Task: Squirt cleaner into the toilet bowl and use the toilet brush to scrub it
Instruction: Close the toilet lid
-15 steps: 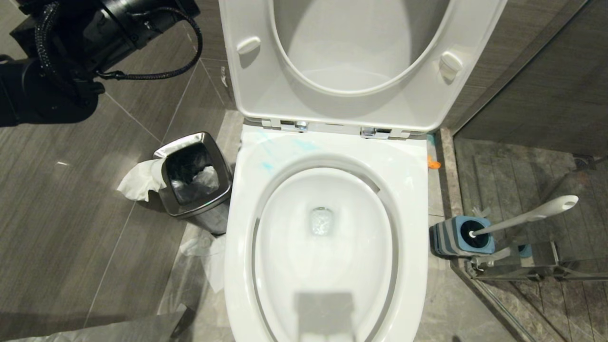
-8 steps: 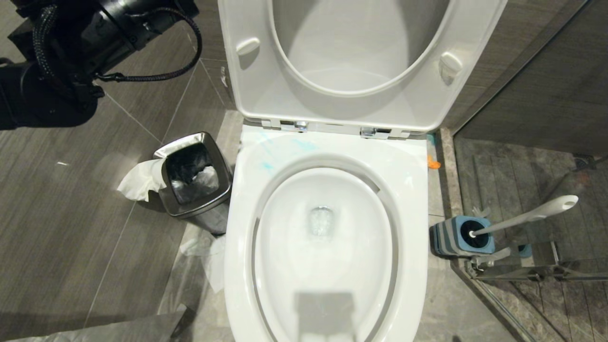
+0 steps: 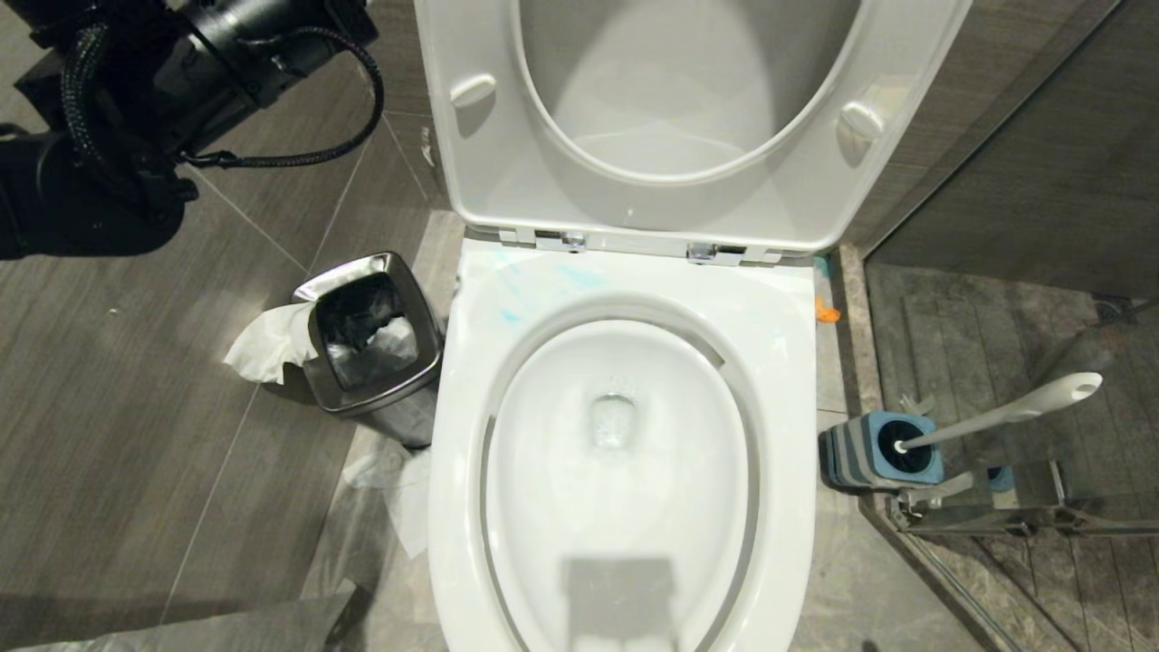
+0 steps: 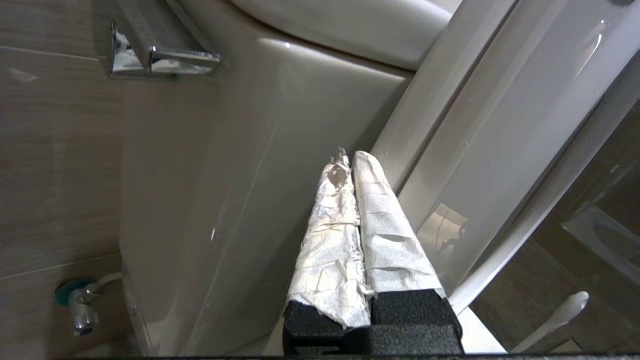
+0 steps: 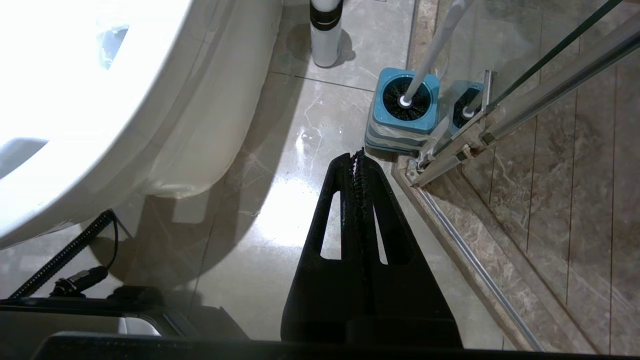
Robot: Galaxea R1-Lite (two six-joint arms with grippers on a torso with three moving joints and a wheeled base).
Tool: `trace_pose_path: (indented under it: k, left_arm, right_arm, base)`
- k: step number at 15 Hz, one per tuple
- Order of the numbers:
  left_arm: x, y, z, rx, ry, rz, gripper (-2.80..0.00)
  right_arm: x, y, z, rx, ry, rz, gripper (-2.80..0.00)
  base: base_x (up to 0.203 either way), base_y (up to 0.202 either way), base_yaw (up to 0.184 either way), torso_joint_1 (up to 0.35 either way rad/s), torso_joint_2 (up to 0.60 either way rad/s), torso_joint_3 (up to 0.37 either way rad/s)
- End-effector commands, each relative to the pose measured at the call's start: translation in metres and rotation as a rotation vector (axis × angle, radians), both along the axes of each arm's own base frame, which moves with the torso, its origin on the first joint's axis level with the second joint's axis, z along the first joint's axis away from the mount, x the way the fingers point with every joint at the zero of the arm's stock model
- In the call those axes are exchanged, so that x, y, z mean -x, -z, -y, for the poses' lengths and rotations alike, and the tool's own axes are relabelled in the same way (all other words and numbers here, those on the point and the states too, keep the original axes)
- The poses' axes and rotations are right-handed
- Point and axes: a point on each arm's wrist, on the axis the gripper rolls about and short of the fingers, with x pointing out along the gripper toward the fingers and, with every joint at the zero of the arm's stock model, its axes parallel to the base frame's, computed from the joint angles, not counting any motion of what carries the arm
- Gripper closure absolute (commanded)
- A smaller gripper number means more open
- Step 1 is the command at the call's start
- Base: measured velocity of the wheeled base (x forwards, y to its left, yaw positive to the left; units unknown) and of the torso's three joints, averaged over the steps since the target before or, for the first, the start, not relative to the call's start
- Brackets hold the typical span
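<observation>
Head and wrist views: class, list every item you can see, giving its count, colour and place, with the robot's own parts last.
toilet bowl: one, white, centre, seat and lid raised.
cleaner: a few turquoise smears, back left of the bowl's rim.
toilet brush: one, white handle, standing in its blue-and-grey base, on the floor right of the bowl.
steel bin: one, silver, dark liner, left of the bowl.
tissue: white, hanging over the bin's left edge; more on the floor below it.
glass door: one, clear, far right.
left gripper: fingers wrapped in white paper, shut, raised beside the cistern.
right gripper: black, shut, low over the floor near the brush.
</observation>
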Motion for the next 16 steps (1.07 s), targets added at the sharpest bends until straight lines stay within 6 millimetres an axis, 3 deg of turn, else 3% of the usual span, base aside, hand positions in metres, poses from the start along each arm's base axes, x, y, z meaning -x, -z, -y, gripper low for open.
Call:
trace_pose_path:
  k: [1, 6, 11, 13, 16]
  left_arm:
    - [0.003, 0.004, 0.004, -0.005, 0.022, 0.0, 0.0]
    - [0.016, 0.014, 0.011, -0.017, 0.059, -0.051, 0.0]
    - [0.039, 0.012, 0.002, -0.032, 0.066, -0.133, 0.0]
    - [0.04, 0.013, 0.0, -0.035, 0.06, -0.148, 0.0]
    - [0.047, 0.027, -0.002, -0.052, 0.06, -0.201, 0.0]
  right_arm:
    - [0.0, 0.0, 0.0, 0.0, 0.0, -0.001, 0.0]
    - [0.0, 0.0, 0.0, 0.0, 0.0, -0.001, 0.0]
    - [0.0, 0.0, 0.0, 0.0, 0.0, 0.0, 0.0]
    - [0.0, 0.0, 0.0, 0.0, 0.0, -0.002, 0.0]
    - [0.0, 0.0, 0.0, 0.0, 0.0, -0.002, 0.0]
  base:
    - [0.0, 0.0, 0.0, 0.0, 0.0, 0.0]
    - [0.0, 0.0, 0.0, 0.0, 0.0, 0.0]
    - [0.0, 0.0, 0.0, 0.0, 0.0, 0.0]
    - [0.0, 0.0, 0.0, 0.0, 0.0, 0.0]
    - [0.0, 0.0, 0.0, 0.0, 0.0, 0.0]
